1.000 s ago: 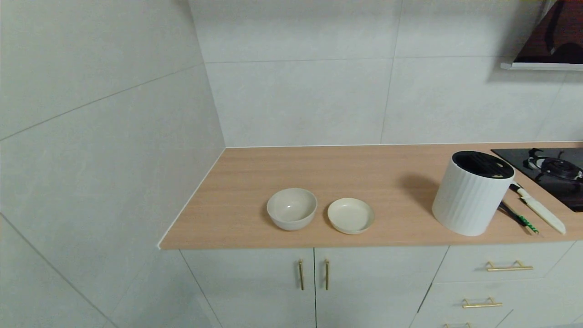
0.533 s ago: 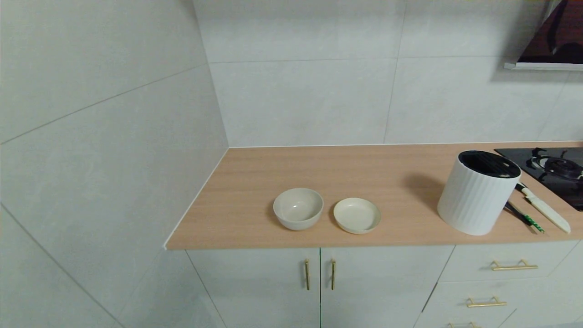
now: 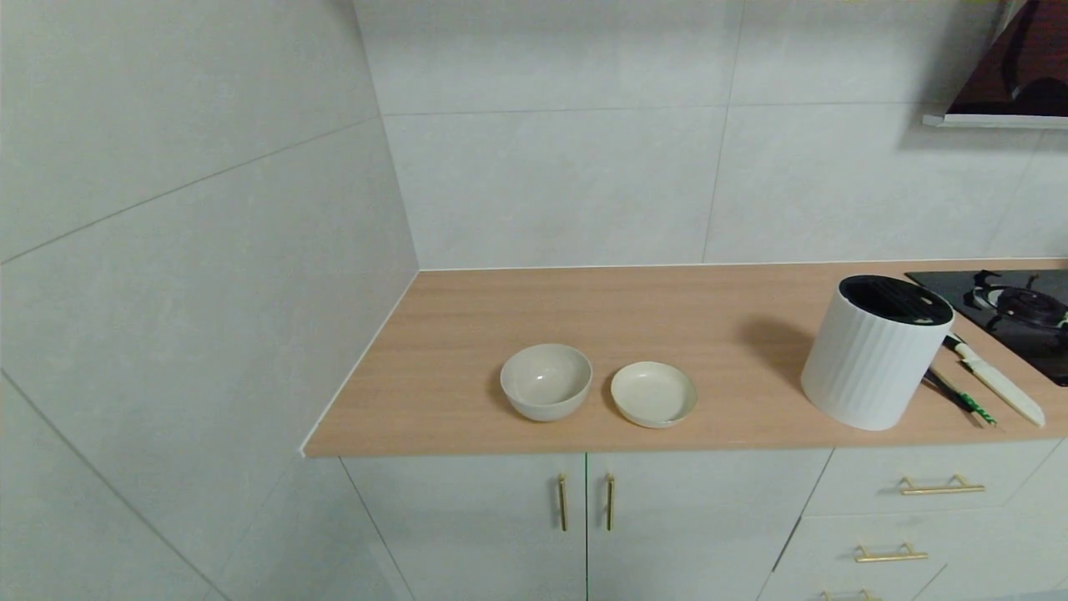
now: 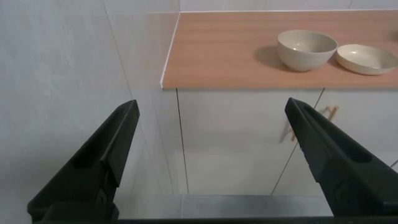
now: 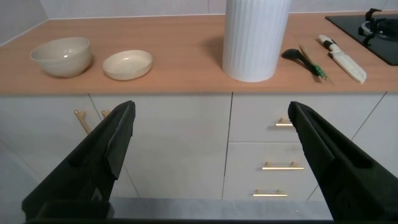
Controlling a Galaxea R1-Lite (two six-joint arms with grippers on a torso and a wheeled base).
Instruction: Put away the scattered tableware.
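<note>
Both hands empty. Left hand (image 4: 211,109) has its jaws spread wide; right hand (image 5: 211,107) is the same. Both sit off the desk (image 3: 634,309), lower than its front edge and facing the cabinet fronts. Landmark is the white ribbed holder (image 3: 872,355), upright near the desk's front edge. The shallow dish (image 3: 653,394) is well to the holder's left. The bowl (image 3: 546,381) is farther left of the holder, just beside the dish; the rims don't touch. Both are right side up. A white-handled knife (image 3: 997,382) and a dark utensil with green markings (image 3: 959,399) lie flat just right of the holder, utensil nearer to it. The black hob (image 3: 1018,313) is behind and right of the holder.
</note>
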